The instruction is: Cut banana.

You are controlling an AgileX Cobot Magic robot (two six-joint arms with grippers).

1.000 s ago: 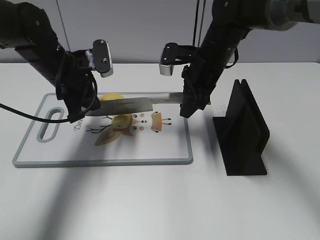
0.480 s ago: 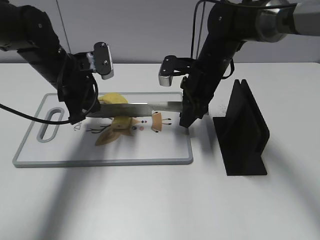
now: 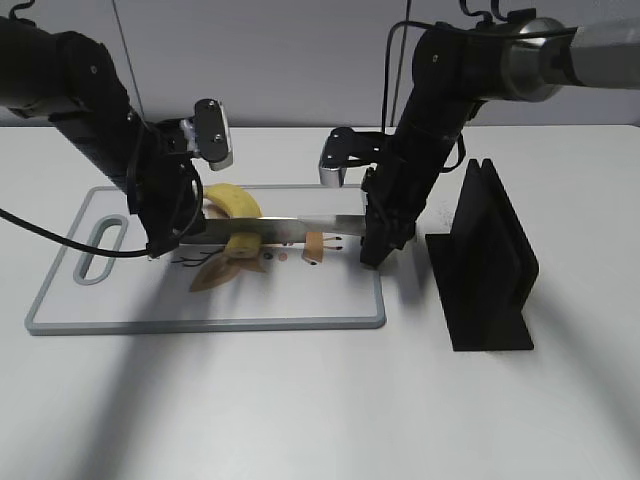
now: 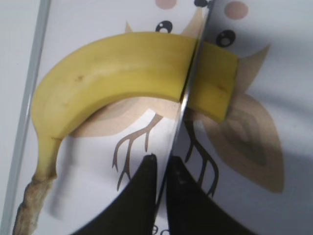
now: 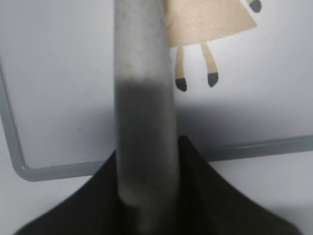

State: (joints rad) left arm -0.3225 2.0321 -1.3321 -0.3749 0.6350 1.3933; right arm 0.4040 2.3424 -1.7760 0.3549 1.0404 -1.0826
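A yellow banana [image 3: 230, 200] lies on the white cutting board [image 3: 300, 300] with cartoon prints. A long knife [image 3: 290, 230] lies across it, blade edge down into the fruit. In the left wrist view the blade [image 4: 188, 88] runs through the banana [image 4: 112, 73], with a short end piece [image 4: 217, 88] on its far side. My left gripper [image 3: 165, 240] [image 4: 163, 164] is shut on the blade's tip end. My right gripper [image 3: 372, 250] [image 5: 146, 161] is shut on the knife's grey handle [image 5: 144, 98] at the board's right edge.
A black knife block [image 3: 490, 260] stands on the white table just right of the board, close to my right arm. The board's handle slot [image 3: 95, 250] is at its left end. The board's grey rim [image 5: 19, 166] shows under the right gripper.
Both grippers have lowered the knife from above the banana down into it. The blade now sits near board level and the right gripper is lower by the board's edge.
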